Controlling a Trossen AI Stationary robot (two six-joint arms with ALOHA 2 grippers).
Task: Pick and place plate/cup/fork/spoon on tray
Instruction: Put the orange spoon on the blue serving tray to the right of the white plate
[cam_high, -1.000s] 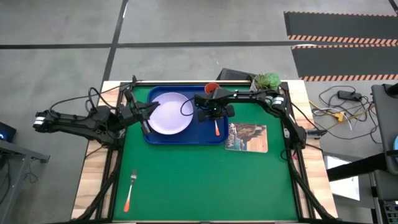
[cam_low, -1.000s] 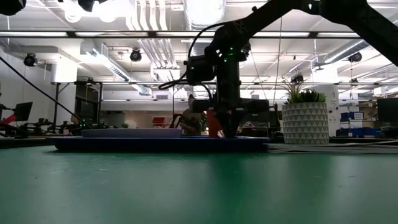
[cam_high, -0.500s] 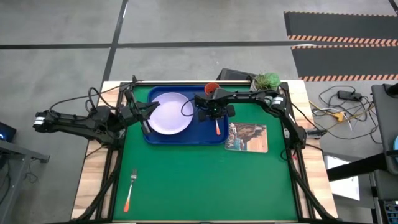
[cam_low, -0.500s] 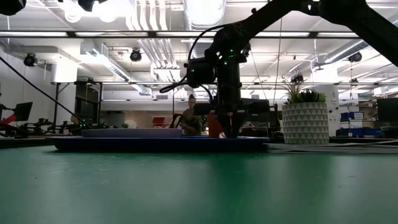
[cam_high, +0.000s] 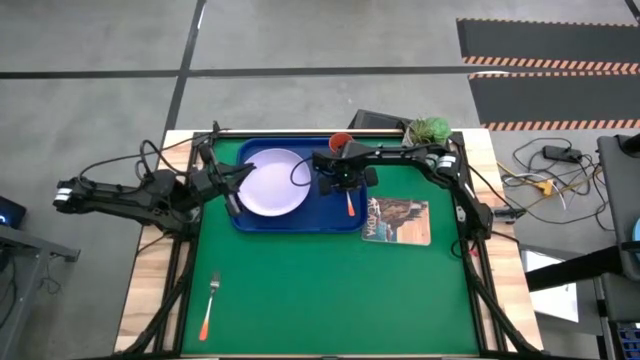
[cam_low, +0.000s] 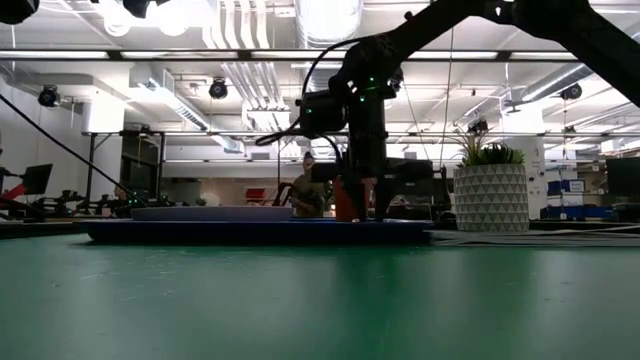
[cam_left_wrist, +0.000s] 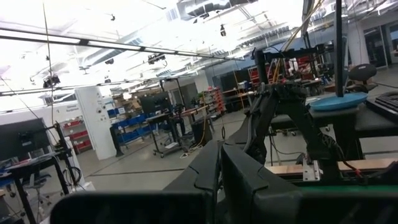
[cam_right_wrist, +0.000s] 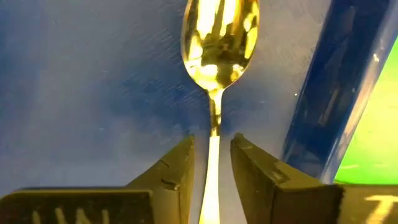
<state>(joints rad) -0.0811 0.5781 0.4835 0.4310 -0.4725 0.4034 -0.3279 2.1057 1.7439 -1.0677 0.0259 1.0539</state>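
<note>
The blue tray (cam_high: 300, 187) lies at the table's far middle, with the pale plate (cam_high: 275, 182) on its left half. The spoon (cam_high: 348, 206) lies flat on the tray's right half, its orange handle toward the near edge and its silver bowl (cam_right_wrist: 219, 40) ahead of my right gripper. My right gripper (cam_right_wrist: 212, 138) points down over it, open, with one finger on each side of the spoon's neck and a gap on both sides. The orange-red cup (cam_high: 341, 143) stands on the far right part of the tray. The fork (cam_high: 208, 305) lies on the mat at the near left. My left gripper (cam_high: 232, 188) is shut beside the tray's left edge.
A printed booklet (cam_high: 396, 220) lies right of the tray. A white pot with a green plant (cam_high: 428, 130) stands at the far right corner. The green mat (cam_high: 330, 290) is bare in the near middle and right. The tray's raised rim (cam_right_wrist: 329, 99) runs close beside my right gripper.
My right gripper has opened over the tray's right half and let go of the spoon, which now lies flat on the tray between the spread fingers.
</note>
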